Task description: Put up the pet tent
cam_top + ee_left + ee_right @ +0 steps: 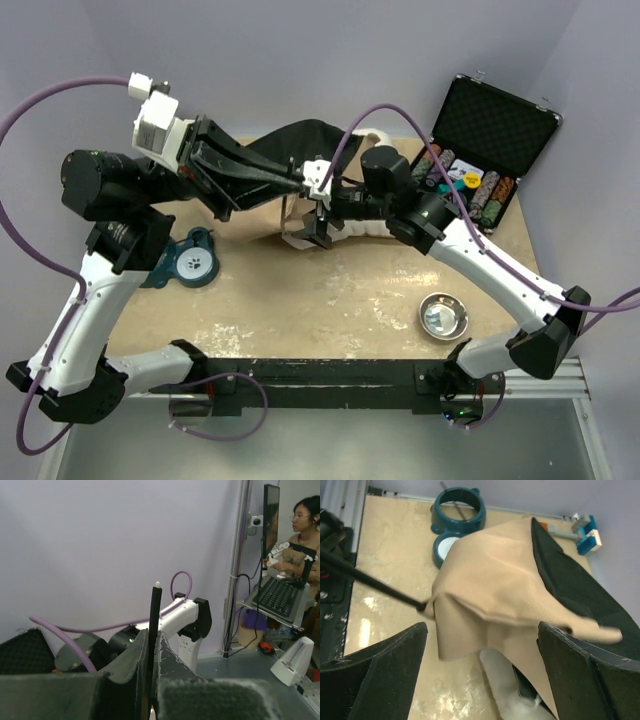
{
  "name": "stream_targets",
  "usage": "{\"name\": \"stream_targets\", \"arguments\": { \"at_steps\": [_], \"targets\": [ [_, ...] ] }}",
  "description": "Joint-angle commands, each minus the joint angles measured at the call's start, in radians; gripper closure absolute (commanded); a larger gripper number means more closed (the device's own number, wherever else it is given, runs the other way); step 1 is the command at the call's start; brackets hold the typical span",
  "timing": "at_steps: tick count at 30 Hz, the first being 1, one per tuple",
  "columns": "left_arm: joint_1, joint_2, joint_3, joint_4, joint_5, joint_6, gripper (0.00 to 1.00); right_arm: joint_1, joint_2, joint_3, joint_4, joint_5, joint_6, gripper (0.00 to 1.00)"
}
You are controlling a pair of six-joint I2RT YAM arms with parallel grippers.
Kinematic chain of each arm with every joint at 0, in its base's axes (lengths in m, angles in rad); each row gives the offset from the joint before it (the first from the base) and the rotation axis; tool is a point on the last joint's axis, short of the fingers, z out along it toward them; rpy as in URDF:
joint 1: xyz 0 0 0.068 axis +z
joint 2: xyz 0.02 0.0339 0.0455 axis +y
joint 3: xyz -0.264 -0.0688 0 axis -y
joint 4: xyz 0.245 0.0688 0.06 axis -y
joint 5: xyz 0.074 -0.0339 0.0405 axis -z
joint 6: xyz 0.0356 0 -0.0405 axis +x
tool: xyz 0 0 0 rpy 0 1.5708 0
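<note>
Large tan fabric pet tent with black lining (495, 585) slumped at far middle of wooden bench (320, 300). Tent's thin dark pole (155, 605) pinched between fingers of closed left gripper (152, 636). Above tan fabric, right gripper (482, 630) wide open, holding nothing.

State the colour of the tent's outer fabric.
Tan fabric pet tent, black lining; clearest in the right wrist view.
</note>
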Motion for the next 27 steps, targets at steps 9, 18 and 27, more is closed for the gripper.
{"name": "stream_targets", "arguments": {
  "at_steps": [9, 18, 27],
  "targets": [
    [0.011, -0.081, -0.129, -0.112, 0.220, 0.020, 1.00, -0.076, -0.066, 0.230, -0.242, -0.024, -0.136, 0.06],
    [0.009, -0.068, -0.126, -0.100, 0.317, 0.029, 1.00, -0.220, 0.015, 0.104, -0.104, -0.199, -0.633, 0.06],
    [0.009, -0.053, -0.100, -0.198, 0.345, 0.135, 1.00, -0.200, 0.244, 0.212, -0.125, -0.414, -0.653, 0.05]
  ]
}}
